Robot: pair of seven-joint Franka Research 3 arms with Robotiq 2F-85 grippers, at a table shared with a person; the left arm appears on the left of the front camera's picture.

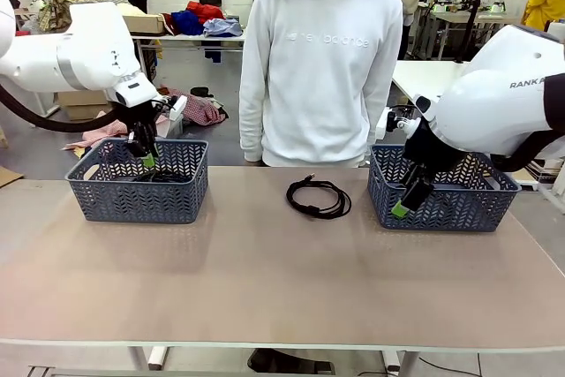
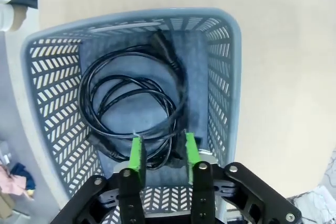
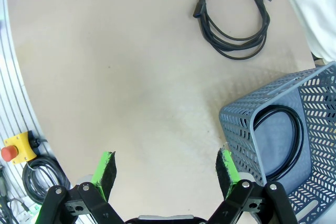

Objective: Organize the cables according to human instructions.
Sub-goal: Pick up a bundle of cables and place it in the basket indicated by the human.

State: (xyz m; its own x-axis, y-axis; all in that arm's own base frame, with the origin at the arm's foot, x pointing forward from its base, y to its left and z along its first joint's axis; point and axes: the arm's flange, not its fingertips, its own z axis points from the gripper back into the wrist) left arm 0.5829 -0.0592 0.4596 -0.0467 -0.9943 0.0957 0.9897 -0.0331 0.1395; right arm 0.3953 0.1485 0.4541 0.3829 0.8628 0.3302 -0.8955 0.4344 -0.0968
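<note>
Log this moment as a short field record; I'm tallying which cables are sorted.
left basket: first cable, coiled, inside
right basket: second cable, coiled, inside
table: third cable, coiled, lying between the baskets
left hand: slightly open, low over the first cable
right hand: wide open, empty, beside right basket
person: standing at far side

Near worktop [image 1: 265,280] lies open; left basket [image 1: 97,202] and right basket [image 1: 463,211] wall the far corners, cable [image 1: 318,198] between.

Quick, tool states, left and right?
Left tool: open partway, above the coiled thin black cable in the blue-grey plastic basket.
Right tool: wide open, empty.
</note>
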